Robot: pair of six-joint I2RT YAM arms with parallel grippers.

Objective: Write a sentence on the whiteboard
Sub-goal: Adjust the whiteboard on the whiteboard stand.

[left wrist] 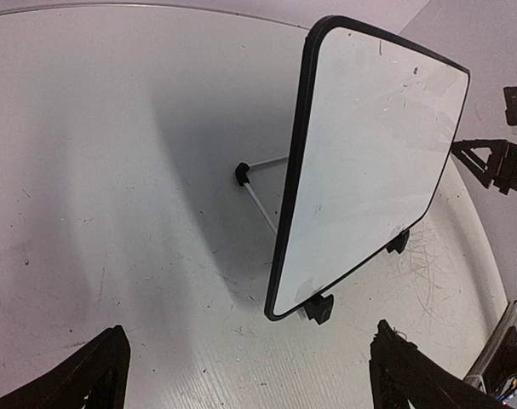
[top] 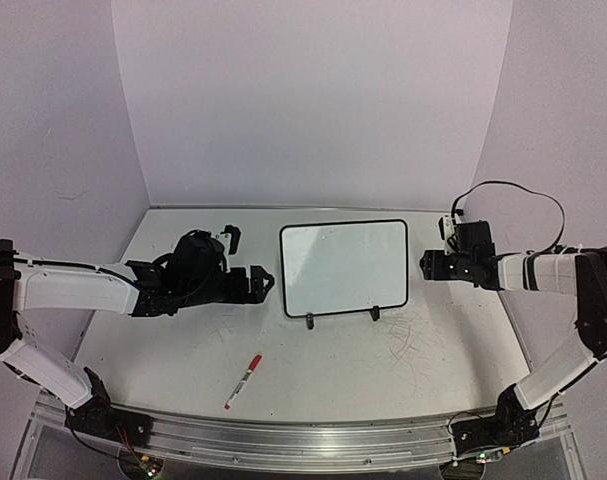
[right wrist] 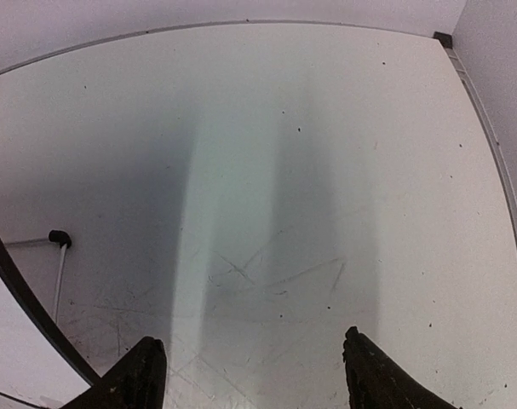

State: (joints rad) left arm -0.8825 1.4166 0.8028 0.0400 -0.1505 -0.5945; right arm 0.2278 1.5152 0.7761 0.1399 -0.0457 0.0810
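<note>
The whiteboard (top: 343,268) stands upright on two black feet in the middle of the table. Its face carries only faint smudges, and no sentence shows on it. My left gripper (top: 248,260) hovers just left of the board, open and empty. In the left wrist view the whiteboard (left wrist: 369,162) rises ahead, its lower corner just beyond the left gripper (left wrist: 249,375). My right gripper (top: 438,247) hangs open and empty just right of the board. The right wrist view shows the right gripper (right wrist: 254,371) over bare table, with the whiteboard's edge (right wrist: 20,298) at the lower left.
A red marker (top: 243,381) lies on the table near the front edge, left of centre, apart from both grippers. Grey scribble scuffs (top: 413,335) mark the tabletop right of the board's feet. White walls (top: 313,100) enclose the table at the back and both sides.
</note>
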